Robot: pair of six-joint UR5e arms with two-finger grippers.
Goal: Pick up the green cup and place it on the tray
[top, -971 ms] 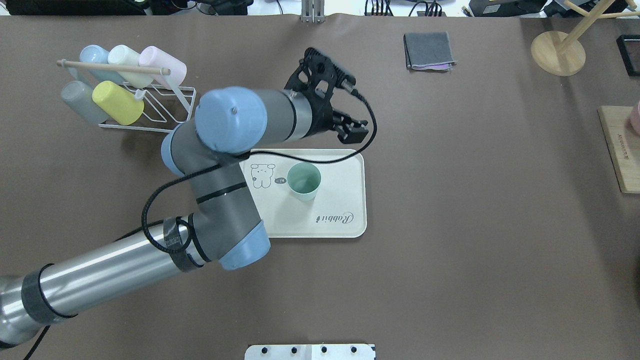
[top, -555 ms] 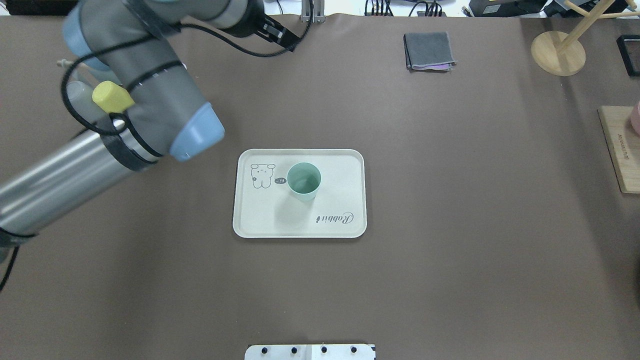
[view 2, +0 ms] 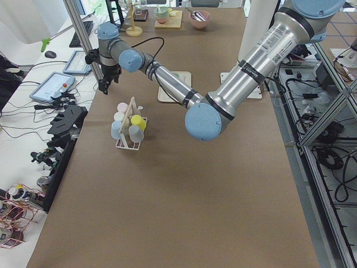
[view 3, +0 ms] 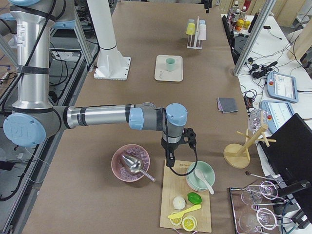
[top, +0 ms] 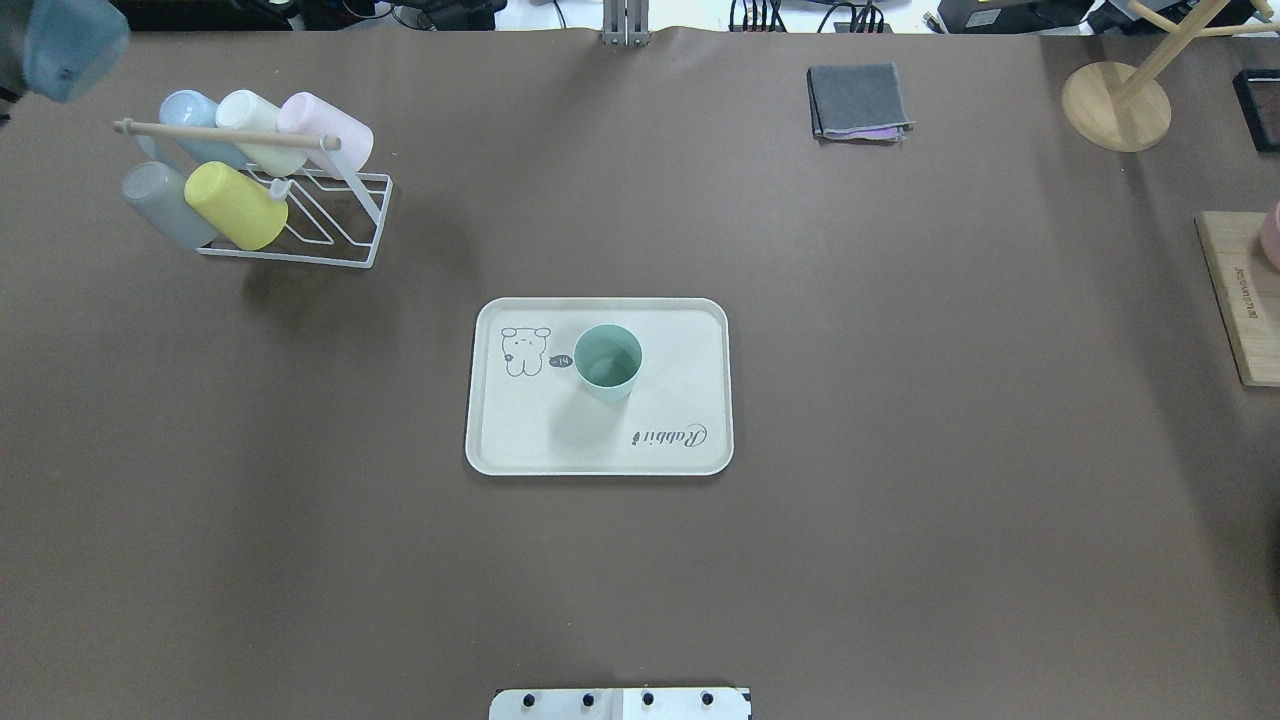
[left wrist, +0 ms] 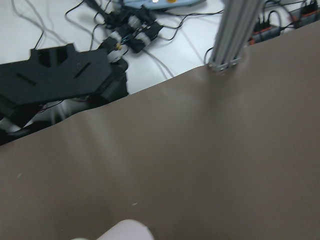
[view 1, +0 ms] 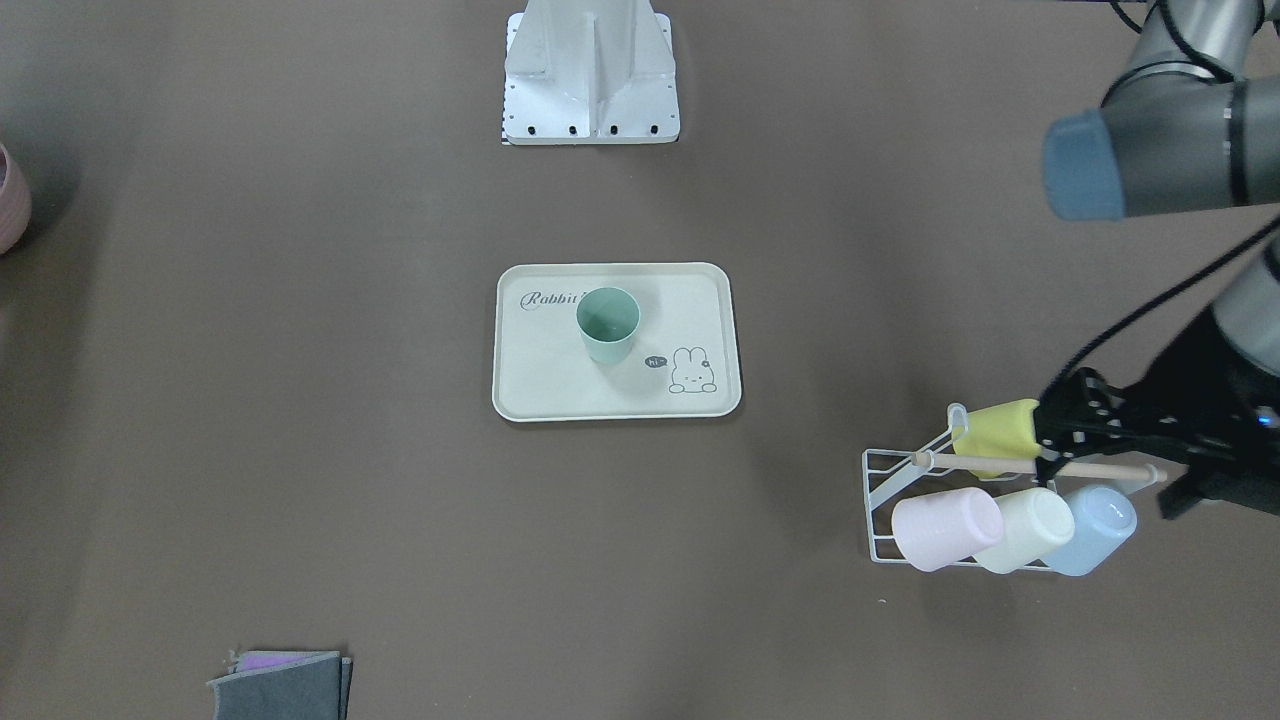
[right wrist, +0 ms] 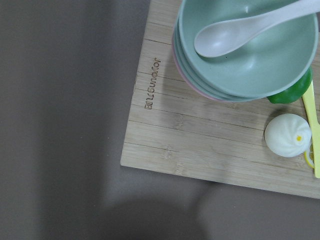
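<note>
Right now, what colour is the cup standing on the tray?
Pale mint green. The cup shows best in the overhead view, upright on the cream tray.

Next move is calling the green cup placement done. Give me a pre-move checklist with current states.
1. The green cup stands upright: ok.
2. The green cup sits inside the rim of the tray: ok.
3. The left hand is off the green cup, over by the cup rack: ok.
4. The left hand is open: ok.
5. The right hand is far from the tray, above the wooden board: ok.
</note>
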